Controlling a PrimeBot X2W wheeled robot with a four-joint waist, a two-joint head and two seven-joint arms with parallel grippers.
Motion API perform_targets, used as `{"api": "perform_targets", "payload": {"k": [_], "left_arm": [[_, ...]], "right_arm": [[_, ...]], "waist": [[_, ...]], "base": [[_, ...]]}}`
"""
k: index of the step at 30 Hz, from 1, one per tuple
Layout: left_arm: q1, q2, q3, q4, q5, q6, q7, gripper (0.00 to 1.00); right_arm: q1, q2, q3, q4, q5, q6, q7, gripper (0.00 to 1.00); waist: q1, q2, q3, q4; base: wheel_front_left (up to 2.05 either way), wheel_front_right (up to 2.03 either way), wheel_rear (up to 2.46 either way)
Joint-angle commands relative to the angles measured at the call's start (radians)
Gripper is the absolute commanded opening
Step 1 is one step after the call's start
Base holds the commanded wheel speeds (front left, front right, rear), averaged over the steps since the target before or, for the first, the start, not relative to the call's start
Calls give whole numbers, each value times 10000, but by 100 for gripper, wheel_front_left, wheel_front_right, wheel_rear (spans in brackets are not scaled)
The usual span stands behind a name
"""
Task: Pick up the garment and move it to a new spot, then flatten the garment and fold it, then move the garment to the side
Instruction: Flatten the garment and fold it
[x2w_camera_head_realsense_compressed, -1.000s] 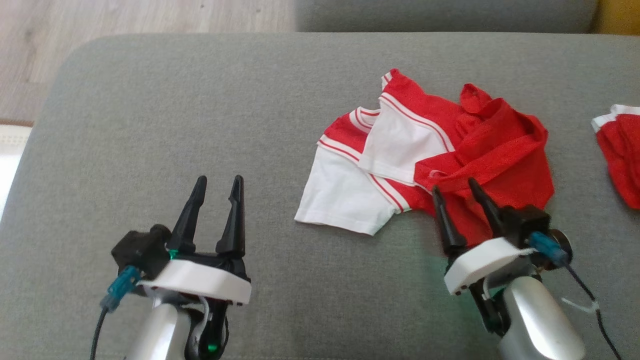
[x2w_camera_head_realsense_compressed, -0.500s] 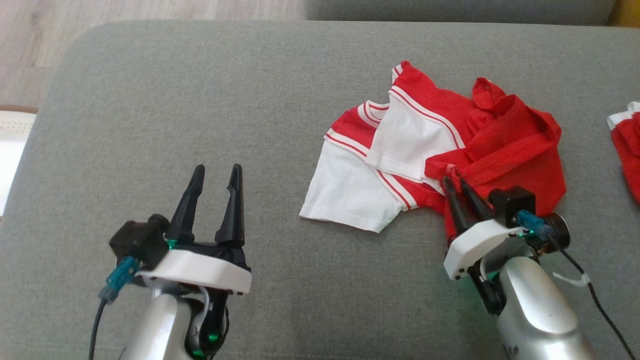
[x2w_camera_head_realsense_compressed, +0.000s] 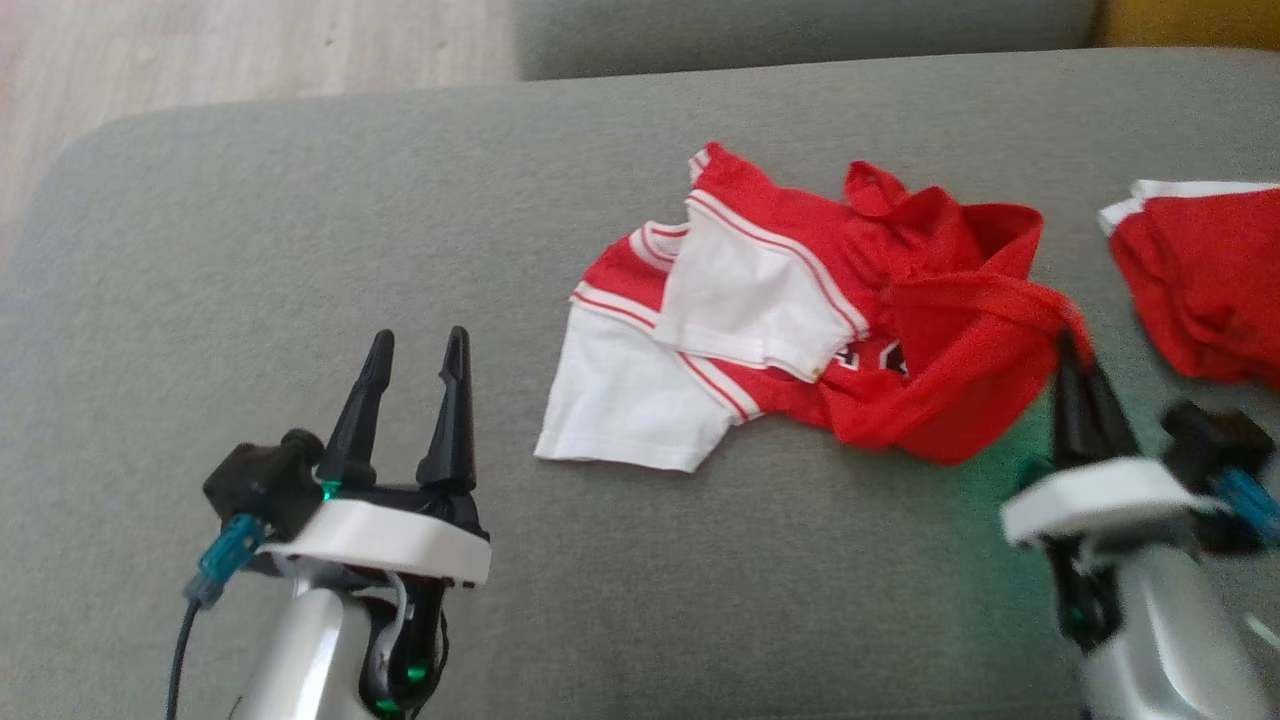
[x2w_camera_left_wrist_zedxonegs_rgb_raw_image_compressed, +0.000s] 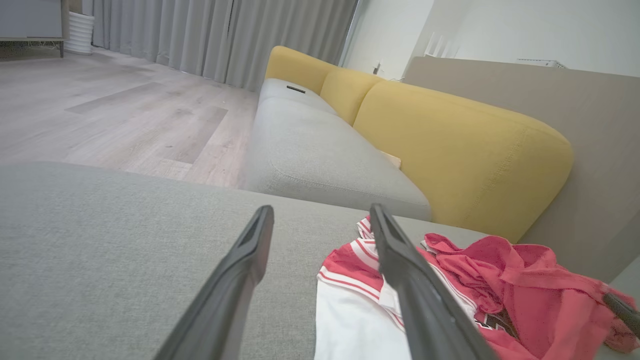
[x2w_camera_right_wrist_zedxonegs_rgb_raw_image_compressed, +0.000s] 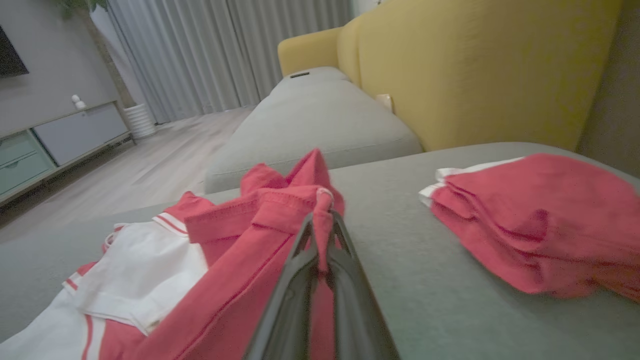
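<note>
Right tool (x2w_camera_head_realsense_compressed: 1072, 345) on garment (x2w_camera_head_realsense_compressed: 760, 290) hem — cushion (x2w_camera_head_realsense_compressed: 300, 250) leftward

We find the garment (x2w_camera_head_realsense_compressed: 760, 320) on the cushion (x2w_camera_head_realsense_compressed: 300, 250), spreading leftward from our right end effector (x2w_camera_head_realsense_compressed: 1072, 345), whose tips pinch its nearest edge. A second garment (x2w_camera_head_realsense_compressed: 1200, 280) lies just right of that end effector, apart from the first. Our left end effector (x2w_camera_head_realsense_compressed: 420, 338) sits well left of the garment. A sofa seat (x2w_camera_head_realsense_compressed: 800, 35) lies beyond both.

The second red garment (x2w_camera_head_realsense_compressed: 1195, 275) at the cushion's (x2w_camera_head_realsense_compressed: 300, 250) right edge is cut off. The right gripper (x2w_camera_head_realsense_compressed: 1070, 345) is blurred; folds hide most of the black print (x2w_camera_head_realsense_compressed: 868, 356) on the T-shirt (x2w_camera_head_realsense_compressed: 745, 290).
</note>
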Motion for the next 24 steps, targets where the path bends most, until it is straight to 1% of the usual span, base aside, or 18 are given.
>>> {"api": "perform_targets", "payload": {"k": [1, 5, 7, 9, 10, 11, 16, 24], "left_arm": [[-150, 22, 351, -354, -107, 21, -51, 100], [-107, 22, 339, -368, -127, 24, -51, 100], [-89, 22, 298, -360, -137, 15, -51, 100], [-84, 22, 246, -342, -148, 12, -51, 100], [-85, 22, 232, -331, -154, 11, -51, 100], [-87, 22, 222, -320, -159, 8, -51, 100], [-60, 22, 214, -229, -157, -15, -51, 100], [74, 22, 196, -199, -144, -15, -51, 100]], "right_arm": [[23, -16, 163, -361, 70, 67, -52, 0], [863, -16, -745, -1205, 302, 67, 356, 0], [1204, -16, -1219, -1371, 347, 67, 589, 0], [1466, -16, -1739, -1291, 194, 67, 909, 0], [1538, -16, -1880, -1249, 129, 67, 1020, 47], [1568, -16, -1984, -1221, 133, 67, 1064, 100], [1550, -16, -1686, -1438, 63, 67, 824, 100], [1615, -16, 391, -2922, 537, 67, 139, 100]], "waist": [[0, 0, -125, -202], [0, 0, -218, -505], [0, 0, -250, -608], [0, 0, -272, -658], [0, 0, -286, -671], [0, 0, -299, -678], [0, 0, -434, -627], [0, 0, -659, -337]], "base": [[0, 0, 0], [0, 0, 0], [0, 0, 0], [0, 0, 0], [0, 0, 0], [0, 0, 0], [0, 0, 0], [0, 0, 0]]}}
